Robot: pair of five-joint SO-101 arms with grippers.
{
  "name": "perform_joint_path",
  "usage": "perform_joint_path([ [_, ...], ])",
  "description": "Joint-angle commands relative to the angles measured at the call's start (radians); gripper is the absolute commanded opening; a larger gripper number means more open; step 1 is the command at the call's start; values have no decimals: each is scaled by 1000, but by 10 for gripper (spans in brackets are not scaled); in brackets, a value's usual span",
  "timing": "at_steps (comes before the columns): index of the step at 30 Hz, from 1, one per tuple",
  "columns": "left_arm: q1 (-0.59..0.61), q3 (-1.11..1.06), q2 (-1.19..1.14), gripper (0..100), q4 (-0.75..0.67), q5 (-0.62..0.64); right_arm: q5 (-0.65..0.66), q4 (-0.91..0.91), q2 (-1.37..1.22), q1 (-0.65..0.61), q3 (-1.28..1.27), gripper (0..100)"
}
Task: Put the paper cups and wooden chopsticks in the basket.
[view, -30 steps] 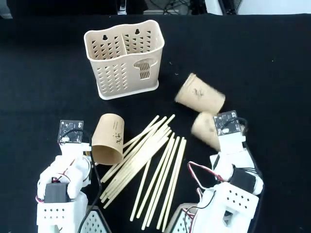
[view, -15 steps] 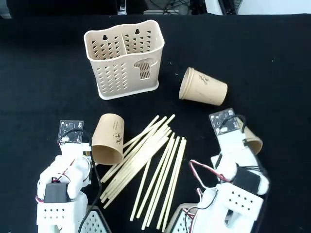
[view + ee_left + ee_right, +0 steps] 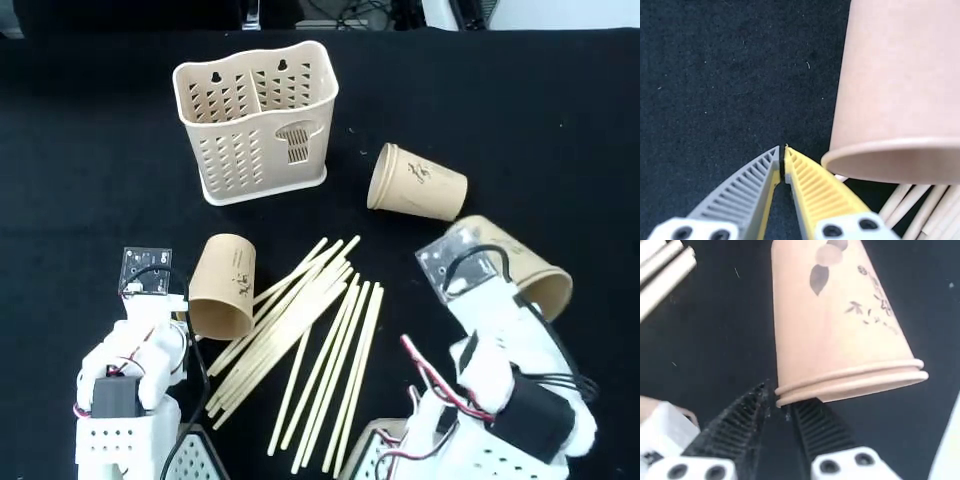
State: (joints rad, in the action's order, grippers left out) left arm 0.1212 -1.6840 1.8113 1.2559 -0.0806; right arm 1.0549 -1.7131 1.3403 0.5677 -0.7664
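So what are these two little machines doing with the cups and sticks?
The right hand grips two nested tan paper cups by the rim. The left hand rests shut beside another cup lying on its side. Another cup and the wooden chopsticks lie on the black table; the beige slotted plastic basket looks empty.
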Motion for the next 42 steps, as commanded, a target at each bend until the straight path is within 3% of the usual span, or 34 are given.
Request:
perform_joint_path([
  [1,-5,-15,8,33,15,8,141,18,-10,135,50,13],
  [7,-5,-15,8,33,15,8,198,98,-145,282,111,13],
  [19,-5,-15,8,33,15,8,199,-52,-615,308,446,13],
  [27,-8,-15,8,33,15,8,199,-49,-871,315,447,13],
  [34,-10,-15,8,34,15,8,193,-44,-891,269,383,12],
  [42,-10,-15,8,33,15,8,152,140,-886,206,206,12],
])
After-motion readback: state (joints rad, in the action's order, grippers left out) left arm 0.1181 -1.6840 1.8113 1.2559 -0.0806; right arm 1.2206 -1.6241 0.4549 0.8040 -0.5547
